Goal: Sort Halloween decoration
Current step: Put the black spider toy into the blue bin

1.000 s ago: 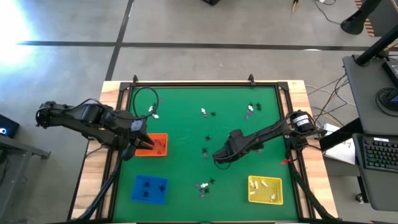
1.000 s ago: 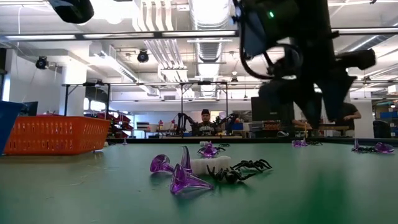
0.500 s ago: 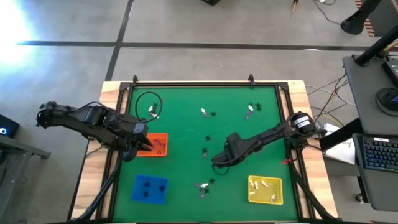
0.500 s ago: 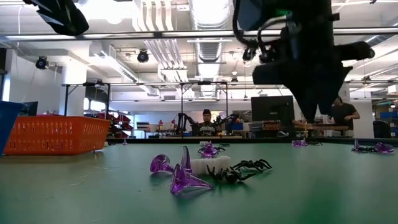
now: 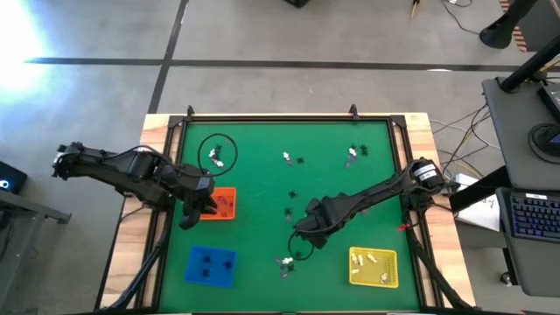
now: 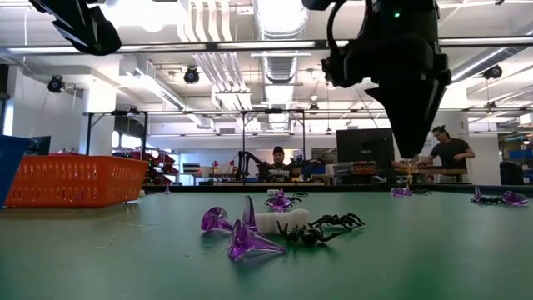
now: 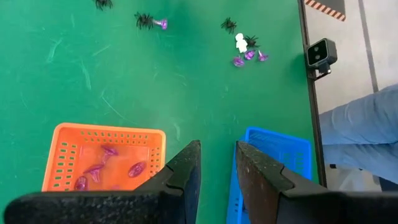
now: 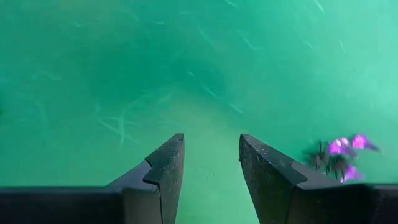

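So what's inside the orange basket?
Pinkish-purple trinkets lie in the orange basket; the left wrist view shows about five. The left gripper covers its near edge, so more could hide there. No black or white ones show inside.

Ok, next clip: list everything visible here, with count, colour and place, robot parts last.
Table: one, green top, wooden edge.
Orange tray: one, left side, holds several purple trinkets.
Blue tray: one, near left corner, holds dark trinkets.
Yellow tray: one, near right corner, holds pale trinkets.
Loose trinkets: several small clusters, white, black and purple, scattered over the middle and far part of the table.
People: three, two in the room beyond the table and one at its near edge.
Left gripper: dark, above the orange tray's near left corner, nothing between its fingers.
Right gripper: dark, open, empty, over bare table just beyond the near-centre cluster.
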